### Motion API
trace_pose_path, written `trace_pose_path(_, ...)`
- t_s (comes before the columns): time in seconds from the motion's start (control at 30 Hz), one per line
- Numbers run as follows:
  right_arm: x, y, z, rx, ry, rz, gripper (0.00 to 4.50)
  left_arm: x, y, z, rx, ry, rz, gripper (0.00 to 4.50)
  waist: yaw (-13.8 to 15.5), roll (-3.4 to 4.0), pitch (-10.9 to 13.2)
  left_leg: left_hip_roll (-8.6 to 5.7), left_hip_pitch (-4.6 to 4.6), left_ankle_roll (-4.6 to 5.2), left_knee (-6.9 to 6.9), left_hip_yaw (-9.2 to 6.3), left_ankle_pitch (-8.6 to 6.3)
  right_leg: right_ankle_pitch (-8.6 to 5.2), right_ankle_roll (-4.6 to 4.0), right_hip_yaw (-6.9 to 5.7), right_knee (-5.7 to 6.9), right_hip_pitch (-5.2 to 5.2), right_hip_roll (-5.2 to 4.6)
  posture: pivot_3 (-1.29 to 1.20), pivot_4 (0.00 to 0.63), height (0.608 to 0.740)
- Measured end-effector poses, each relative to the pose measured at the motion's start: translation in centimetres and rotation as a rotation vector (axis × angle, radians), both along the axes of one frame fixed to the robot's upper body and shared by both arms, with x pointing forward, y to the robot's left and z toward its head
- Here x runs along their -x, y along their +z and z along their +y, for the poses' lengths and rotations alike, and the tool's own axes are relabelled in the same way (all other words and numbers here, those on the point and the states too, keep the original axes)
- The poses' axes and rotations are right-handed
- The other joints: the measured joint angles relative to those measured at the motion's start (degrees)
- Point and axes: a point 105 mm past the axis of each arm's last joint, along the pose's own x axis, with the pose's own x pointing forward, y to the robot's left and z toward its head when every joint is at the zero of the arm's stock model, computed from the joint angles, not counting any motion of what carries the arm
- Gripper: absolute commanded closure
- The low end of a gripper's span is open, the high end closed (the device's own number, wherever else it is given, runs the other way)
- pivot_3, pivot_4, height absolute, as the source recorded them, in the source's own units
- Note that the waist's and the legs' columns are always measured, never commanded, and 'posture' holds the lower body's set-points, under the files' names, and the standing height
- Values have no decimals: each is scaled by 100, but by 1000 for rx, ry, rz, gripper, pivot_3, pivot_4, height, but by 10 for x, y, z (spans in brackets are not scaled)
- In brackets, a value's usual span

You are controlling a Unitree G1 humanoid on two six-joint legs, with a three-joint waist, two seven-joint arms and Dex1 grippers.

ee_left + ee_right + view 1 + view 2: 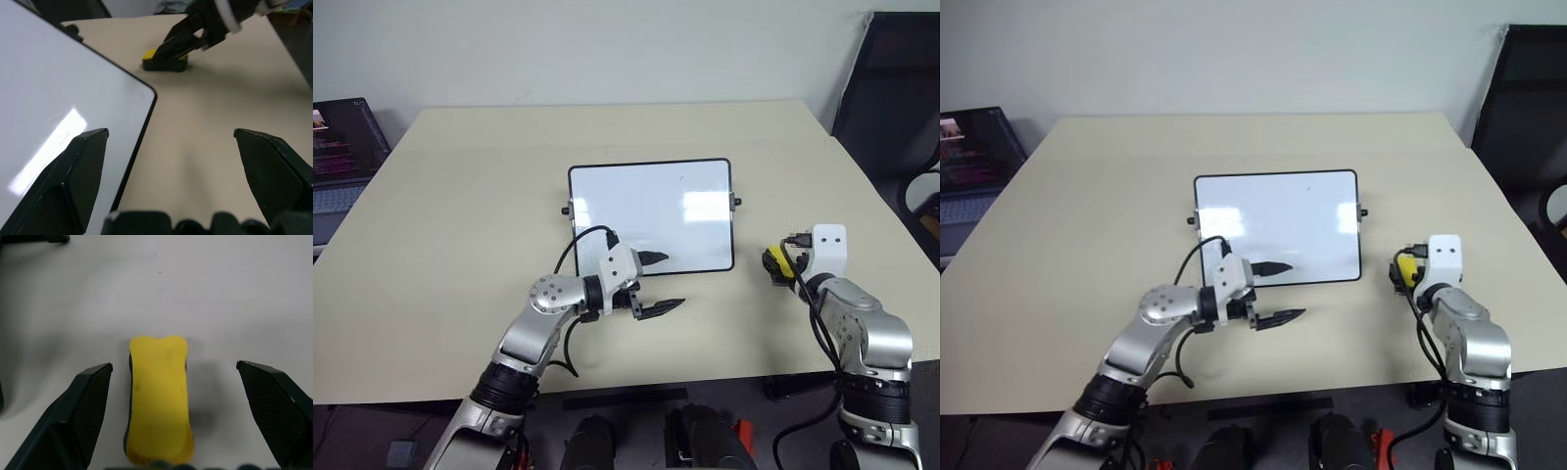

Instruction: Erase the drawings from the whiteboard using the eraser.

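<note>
The whiteboard [651, 211] lies flat in the middle of the table, white and glossy with a thin black frame. The drawings are out of view; its face looks plain white apart from a tiny speck. My left gripper [674, 281] is open at the board's near edge, one finger over the board and the other over the table. The yellow eraser [159, 396] lies on the table to the right of the board. My right gripper [174, 366] is open, its fingers standing on either side of the eraser with a gap on both sides. The left wrist view also shows the eraser [165, 59].
The beige table [460, 196] has free room all around the board. An open laptop [337, 147] sits off the table's far left corner. A black chair [891, 88] stands beyond the right edge.
</note>
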Motion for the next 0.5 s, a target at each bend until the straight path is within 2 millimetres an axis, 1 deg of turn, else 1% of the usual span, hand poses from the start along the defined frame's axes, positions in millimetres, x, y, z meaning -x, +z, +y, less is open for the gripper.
trace_pose_path(0.07, 9, 9, 1, 29, 6, -36, 37, -7, -3, 14, -7, 102, -5, 0, -7, 1, 0, 3, 0, 0, -1, 0, 0, 0, 0, 0, 0, 0, 0, 0, 150, 740)
trace_pose_path(0.13, 18, 18, 1, 63, 6, -73, 37, -15, -1, 30, 21, 230, -10, 0, -3, 1, 0, 4, 0, 0, 1, -3, 0, 0, 0, -1, 0, 1, 0, 0, 150, 740)
trace_pose_path(0.23, 35, 24, 5, 129, 22, -113, 37, -14, 1, 46, 66, 367, -9, 0, 2, 1, 0, 4, 0, -1, 0, -4, -1, -1, 1, 0, -4, 2, -2, 0, 150, 740)
trace_pose_path(0.3, 47, 21, 10, 154, 31, -133, 37, -8, -6, 51, 87, 453, 9, 0, 4, 1, 0, 2, -1, -2, -1, -3, -1, -2, 1, 0, -7, 1, -5, 0, 150, 740)
trace_pose_path(0.37, 59, 14, 16, 136, 41, -147, 37, -1, -15, 59, 87, 536, 18, 0, 4, 1, 0, 7, -1, -3, -2, -6, -2, -2, 1, 4, -11, 1, -5, 0, 150, 740)
trace_pose_path(0.43, 70, 6, 26, 93, 56, -172, 37, 4, -23, 74, 73, 639, 20, 0, 1, 1, 0, 11, 3, -3, -1, -9, -2, -5, -4, 4, -8, 2, -8, 0, 150, 740)
trace_pose_path(0.5, 79, 1, 33, 67, 68, -194, 37, 10, -28, 84, 62, 723, 17, 0, 1, 1, 0, 13, 4, -3, 0, -11, -2, -25, -38, 3, -8, 2, -17, 0, 150, 740)
